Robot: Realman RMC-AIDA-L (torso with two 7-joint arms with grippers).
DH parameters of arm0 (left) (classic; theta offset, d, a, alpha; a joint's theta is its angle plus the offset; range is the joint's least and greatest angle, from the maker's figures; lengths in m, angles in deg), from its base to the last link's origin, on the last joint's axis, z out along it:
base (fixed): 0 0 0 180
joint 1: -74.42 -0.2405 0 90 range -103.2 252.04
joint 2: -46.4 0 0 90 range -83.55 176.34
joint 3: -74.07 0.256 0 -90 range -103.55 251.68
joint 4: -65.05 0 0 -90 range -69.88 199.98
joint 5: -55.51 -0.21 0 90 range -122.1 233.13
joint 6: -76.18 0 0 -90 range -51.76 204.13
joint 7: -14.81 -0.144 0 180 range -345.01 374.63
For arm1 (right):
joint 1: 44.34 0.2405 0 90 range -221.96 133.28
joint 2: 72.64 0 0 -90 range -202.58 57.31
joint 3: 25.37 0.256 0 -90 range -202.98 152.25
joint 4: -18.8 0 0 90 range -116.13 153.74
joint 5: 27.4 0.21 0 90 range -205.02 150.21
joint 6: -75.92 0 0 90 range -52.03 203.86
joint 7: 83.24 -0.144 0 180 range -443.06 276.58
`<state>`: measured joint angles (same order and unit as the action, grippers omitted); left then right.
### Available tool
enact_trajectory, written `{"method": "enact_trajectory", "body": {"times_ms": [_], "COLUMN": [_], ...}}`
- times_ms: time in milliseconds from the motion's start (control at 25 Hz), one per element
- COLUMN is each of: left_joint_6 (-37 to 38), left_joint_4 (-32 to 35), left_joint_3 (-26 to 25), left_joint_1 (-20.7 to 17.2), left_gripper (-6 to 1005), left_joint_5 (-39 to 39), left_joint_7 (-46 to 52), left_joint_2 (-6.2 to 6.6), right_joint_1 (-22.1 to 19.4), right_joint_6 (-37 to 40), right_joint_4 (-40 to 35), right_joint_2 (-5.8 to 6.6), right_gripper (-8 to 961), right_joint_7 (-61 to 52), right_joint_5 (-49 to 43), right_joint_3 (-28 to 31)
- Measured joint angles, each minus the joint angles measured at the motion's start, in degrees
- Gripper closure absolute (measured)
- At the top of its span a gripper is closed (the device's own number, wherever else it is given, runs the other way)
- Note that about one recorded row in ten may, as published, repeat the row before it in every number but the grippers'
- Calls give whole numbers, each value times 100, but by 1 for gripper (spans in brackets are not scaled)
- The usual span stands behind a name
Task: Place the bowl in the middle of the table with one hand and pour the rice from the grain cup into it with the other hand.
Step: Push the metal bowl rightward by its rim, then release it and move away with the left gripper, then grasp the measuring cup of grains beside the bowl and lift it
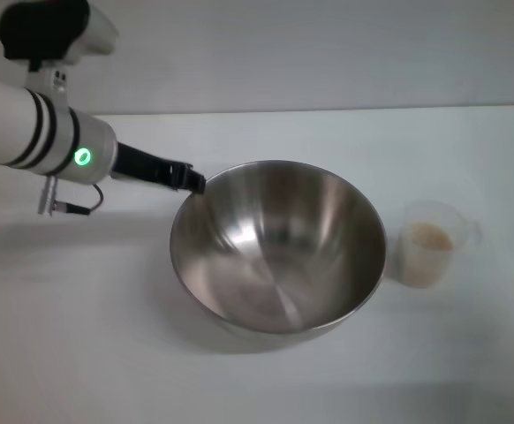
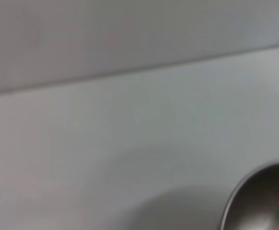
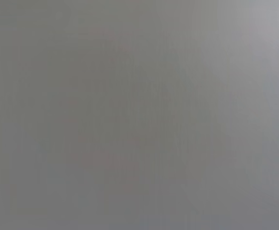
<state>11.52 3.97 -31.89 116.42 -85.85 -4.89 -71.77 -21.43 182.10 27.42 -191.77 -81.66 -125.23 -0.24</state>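
Observation:
The large steel bowl sits upright near the middle of the white table, and its inside holds nothing. My left gripper reaches in from the left and is part open by the bowl's rim at its far-left edge. A slice of the bowl shows in the left wrist view. The small clear grain cup stands just right of the bowl, apart from it, with pale rice inside. My right gripper is out of view; the right wrist view shows only a plain grey surface.
The table's far edge runs across the back against a grey wall. Bare white tabletop lies in front of the bowl and to its left under my left arm.

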Motion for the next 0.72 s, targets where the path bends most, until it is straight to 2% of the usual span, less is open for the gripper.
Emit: {"method": "enact_trajectory", "body": {"times_ms": [120,200,280,320,400,480,560,600,640,680,720], "left_joint_6": [92,351,493,996,1662,2730,4415,5985,5985,6862,7379], "left_joint_4": [-446,-952,-1090,-1408,-1627,-1771,-1746,-1550,-1550,-1363,-1224], "left_joint_3": [6,46,64,126,263,570,1051,1501,1501,1734,1893], "left_joint_1": [-197,-463,-549,-800,-1078,-1461,-1939,-2292,-2292,-2434,-2515], "left_gripper": [766,703,640,609,609,608,608,608,608,608,607], "left_joint_5": [2,-12,-16,-15,-13,-16,-13,-13,-13,-11,-7], "left_joint_7": [-50,-60,-73,-169,-299,-473,-734,-906,-906,-943,-943], "left_joint_2": [-5,-15,-16,-19,-26,-28,-25,-21,-21,-20,-18], "right_joint_1": [-1,18,26,33,37,41,47,52,55,55,54], "right_joint_6": [-20,-90,-110,-120,-124,-126,-132,-142,-164,-181,-203], "right_joint_4": [0,0,0,1,2,13,18,16,17,18,22], "right_joint_2": [-2,-3,-4,-4,-4,-5,-5,-5,-7,-9,-11], "right_gripper": [225,226,226,226,226,226,225,225,225,225,224], "right_joint_7": [0,0,0,0,0,0,0,1,2,5,8], "right_joint_5": [0,15,19,22,27,34,39,41,41,42,42], "right_joint_3": [3,26,31,33,38,42,43,44,44,44,45]}}
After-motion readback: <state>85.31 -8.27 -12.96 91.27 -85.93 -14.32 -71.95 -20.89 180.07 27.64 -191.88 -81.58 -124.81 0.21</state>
